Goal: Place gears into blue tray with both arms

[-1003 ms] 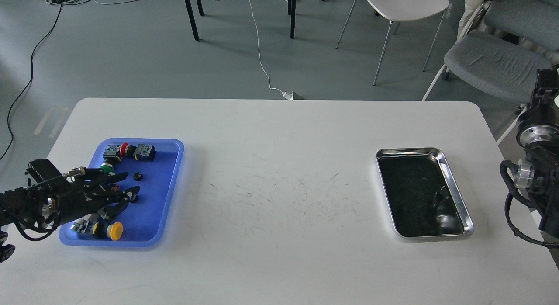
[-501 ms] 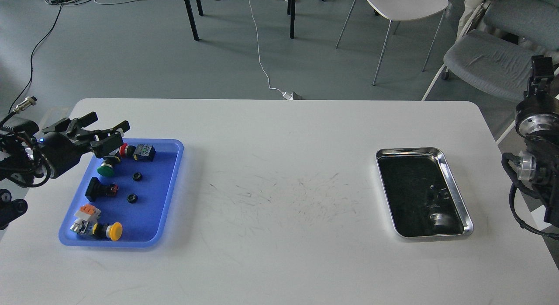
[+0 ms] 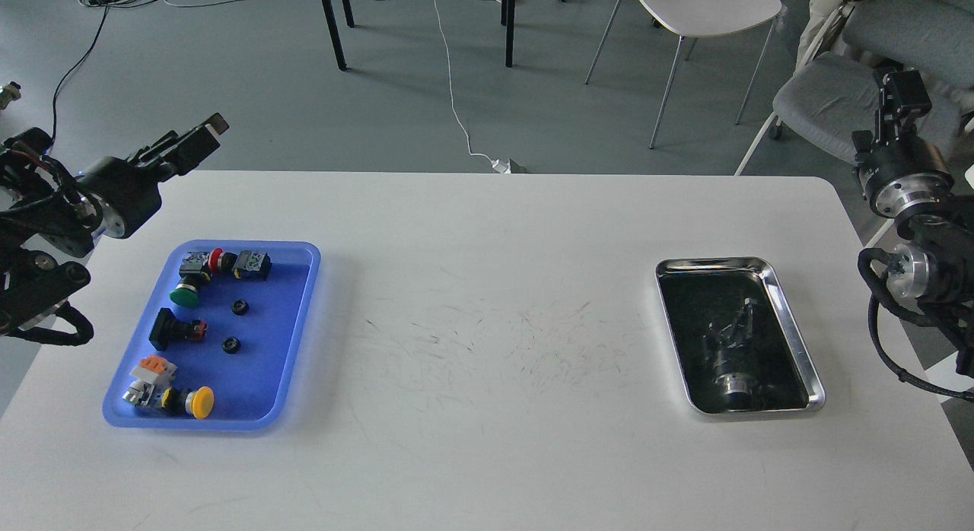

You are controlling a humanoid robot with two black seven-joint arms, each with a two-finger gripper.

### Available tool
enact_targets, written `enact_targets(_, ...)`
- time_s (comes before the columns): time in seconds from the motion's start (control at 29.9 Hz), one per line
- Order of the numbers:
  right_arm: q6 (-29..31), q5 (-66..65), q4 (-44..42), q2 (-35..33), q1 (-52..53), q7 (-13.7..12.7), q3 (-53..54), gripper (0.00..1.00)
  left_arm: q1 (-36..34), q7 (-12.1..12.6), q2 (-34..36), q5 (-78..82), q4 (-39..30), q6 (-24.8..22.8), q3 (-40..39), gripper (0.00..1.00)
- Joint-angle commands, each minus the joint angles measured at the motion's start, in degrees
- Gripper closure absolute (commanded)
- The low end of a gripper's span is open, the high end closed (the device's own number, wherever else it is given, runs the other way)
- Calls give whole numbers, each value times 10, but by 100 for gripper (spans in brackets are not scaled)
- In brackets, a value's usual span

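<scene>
The blue tray (image 3: 303,318) lies on the left of the white table. Two gears rest on its floor, one (image 3: 240,307) near the middle and one (image 3: 230,345) just below it, both apart from the push-buttons. My left gripper (image 3: 194,141) hangs above the table's far left corner, beyond the tray, pointing up and right; its fingers look parted and nothing sits between them. Off the table's right edge my right gripper (image 3: 899,90) points upward, small and dark, so I cannot separate its fingers.
Several coloured push-buttons (image 3: 199,271) lie in the blue tray. A shiny steel tray (image 3: 795,337) sits on the right, its dark inside showing only a reflection. Chairs (image 3: 852,105) and a white floor cable (image 3: 456,112) lie beyond the table.
My left gripper has lifted out of the blue tray and drawn back past its far edge, leaving a gear on the tray floor. The right arm has risen.
</scene>
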Motion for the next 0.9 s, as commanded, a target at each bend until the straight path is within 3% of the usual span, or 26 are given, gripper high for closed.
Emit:
enact_targets(0.0,-2,4,48,-24,4,0,22,1,-7,0,-9,-62,8,-8,-10,3)
enact_targets(0.33,-2,104,121,-38,20,-5,85,1,-20,0,-79,-217,13,-10,-111,2)
enact_targets(0.47,-1,117,150,-30,25,-7,98,1,-22,51,-108,-251,16,-10,-147,2)
enact_targets(0.74,-1,157,151,5,29,-14,114,1,-19,57,-163,-329,34,-39,-201,1)
enact_targets(0.87,0,184,151,17,27,-32,134,1,-23,79,-169,-362,46,-66,-206,1)
